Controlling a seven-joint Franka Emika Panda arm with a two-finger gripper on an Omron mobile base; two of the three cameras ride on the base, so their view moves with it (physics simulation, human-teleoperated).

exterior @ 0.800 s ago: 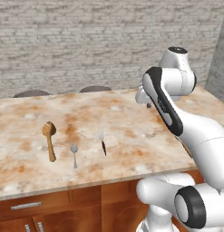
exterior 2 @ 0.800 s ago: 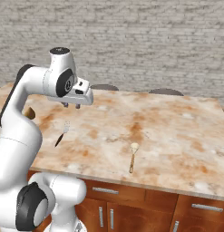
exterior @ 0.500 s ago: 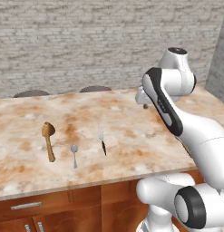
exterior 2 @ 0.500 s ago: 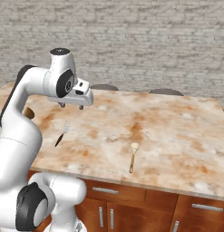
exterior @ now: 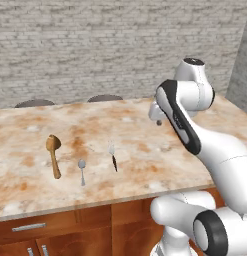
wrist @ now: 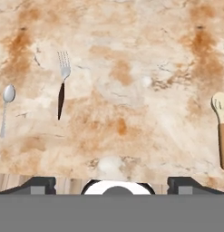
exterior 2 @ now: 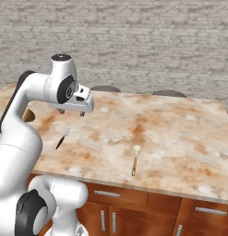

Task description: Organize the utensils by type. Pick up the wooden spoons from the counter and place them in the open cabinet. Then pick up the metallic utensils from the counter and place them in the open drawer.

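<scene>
The counter (exterior: 145, 150) carries four utensils, all lying flat, and the fork serves as the landmark. The gripper (exterior 2: 71, 112) hangs above the counter, a little behind the fork (exterior 2: 62, 135) and well clear of the surface; its fingers (exterior 2: 81, 113) are spread wide and hold nothing.

A dark wooden spoon (exterior: 53, 152) lies well to the left of the fork, beyond the teaspoon (exterior: 82, 170), with its bowl toward the wall and its handle running back toward the counter's front edge. A paler wooden spoon (exterior 2: 135, 159) lies well to the right of the fork, set the same way, bowl far and handle near.

In the hand view the pale spoon (wrist: 220, 127) sits at the right margin and the fork (wrist: 62, 84) left of centre. Both spoons lie off to the side of the fingers, so the coming reach probably turns on a sideways shift, with the fingers set across a handle's long axis.
</scene>
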